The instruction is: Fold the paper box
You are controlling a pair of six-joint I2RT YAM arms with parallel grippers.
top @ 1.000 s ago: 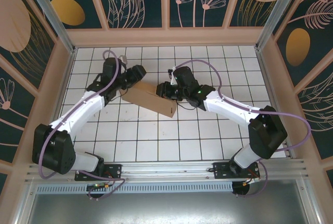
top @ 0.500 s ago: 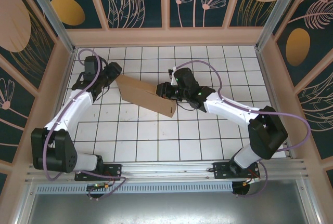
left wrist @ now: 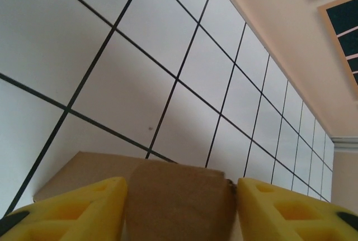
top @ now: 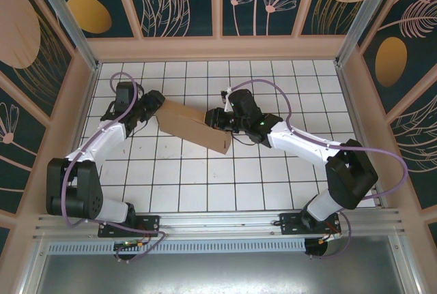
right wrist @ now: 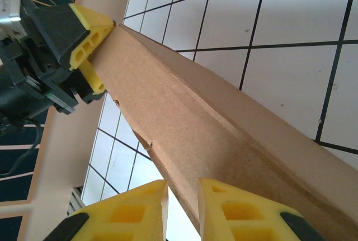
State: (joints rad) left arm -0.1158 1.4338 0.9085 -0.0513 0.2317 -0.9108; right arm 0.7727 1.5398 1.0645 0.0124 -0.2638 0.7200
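Top external view has the paper box (top: 193,126) on the white tiled surface (top: 205,178), a little beyond its centre. It is a long brown cardboard piece with its length running from 10 o'clock to 4 o'clock. My left fingers (top: 154,102) meet its 10 o'clock end, and my right fingers (top: 220,118) come in on its long far side, toward the 4 o'clock end.

Left wrist view: a cardboard flap fills the gap between my two yellow fingers, which are still part open around that end of the box, with tiles beyond at 12 o'clock.

Right wrist view: my yellow fingers stand close together with a thin cardboard edge running down between them, pinched. The box stretches away toward 10 o'clock, where my left hand's yellow fingers are at its far end.
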